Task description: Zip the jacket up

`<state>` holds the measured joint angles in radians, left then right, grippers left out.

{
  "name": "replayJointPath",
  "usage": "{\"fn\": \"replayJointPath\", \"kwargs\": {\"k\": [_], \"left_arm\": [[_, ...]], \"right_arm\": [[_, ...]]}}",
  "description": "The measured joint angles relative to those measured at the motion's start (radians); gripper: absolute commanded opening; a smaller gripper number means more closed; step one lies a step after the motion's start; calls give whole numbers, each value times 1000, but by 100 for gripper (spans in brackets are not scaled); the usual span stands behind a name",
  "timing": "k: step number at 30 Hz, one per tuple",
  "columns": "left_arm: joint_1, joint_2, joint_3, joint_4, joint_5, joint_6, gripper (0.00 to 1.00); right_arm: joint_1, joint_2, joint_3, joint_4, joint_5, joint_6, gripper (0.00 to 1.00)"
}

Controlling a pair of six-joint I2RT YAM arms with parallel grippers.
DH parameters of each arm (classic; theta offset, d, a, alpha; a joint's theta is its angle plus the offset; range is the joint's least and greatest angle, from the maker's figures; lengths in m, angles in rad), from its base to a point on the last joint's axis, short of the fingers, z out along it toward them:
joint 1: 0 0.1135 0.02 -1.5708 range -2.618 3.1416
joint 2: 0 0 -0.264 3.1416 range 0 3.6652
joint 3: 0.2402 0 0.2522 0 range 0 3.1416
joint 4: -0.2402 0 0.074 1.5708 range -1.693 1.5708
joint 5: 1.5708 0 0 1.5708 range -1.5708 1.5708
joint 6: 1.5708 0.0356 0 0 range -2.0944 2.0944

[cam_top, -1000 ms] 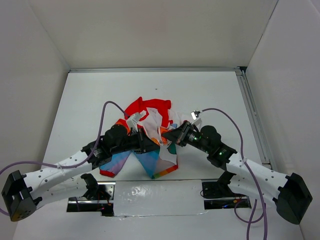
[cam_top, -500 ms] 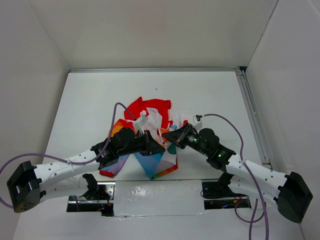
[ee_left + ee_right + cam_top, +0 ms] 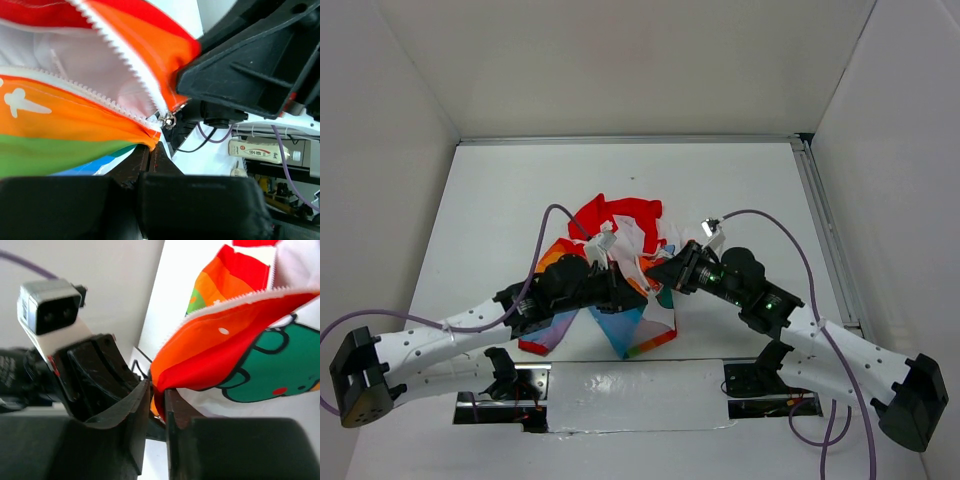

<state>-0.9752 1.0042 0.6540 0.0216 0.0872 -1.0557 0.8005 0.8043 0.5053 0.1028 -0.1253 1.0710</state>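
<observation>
The jacket lies crumpled mid-table, red collar at the back and rainbow panels toward me. My left gripper is shut on the orange bottom corner of one front edge; the left wrist view shows my left gripper pinching the fabric just below the small metal zipper slider. White zipper teeth run apart from there, so the zip is open. My right gripper is slightly open and opening at the other front edge, and in its wrist view the red-orange hem sits between my right gripper's fingers. The two grippers nearly touch.
White walls box in the table on three sides. A metal rail runs along the right edge. A silver taped strip lies between the arm bases. Purple cables loop over both arms. The left wrist camera housing is close to my right fingers.
My left gripper has moved slightly right; the lower jacket panels lie as before. My right arm shifted slightly. Both still have fabric between their fingers.
</observation>
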Motion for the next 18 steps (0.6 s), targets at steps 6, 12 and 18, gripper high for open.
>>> {"fn": "replayJointPath", "kwargs": {"k": [6, 12, 18], "left_arm": [[-8, -19, 76, -90, -4, 66, 0], [-9, 10, 110, -116, 5, 111, 0], [-10, 26, 121, -127, 23, 145, 0]], "right_arm": [[-1, -4, 21, -9, -114, -158, 39], [-1, -6, 20, -17, -183, -232, 21], [-1, -52, -8, -15, -181, -221, 44]]}}
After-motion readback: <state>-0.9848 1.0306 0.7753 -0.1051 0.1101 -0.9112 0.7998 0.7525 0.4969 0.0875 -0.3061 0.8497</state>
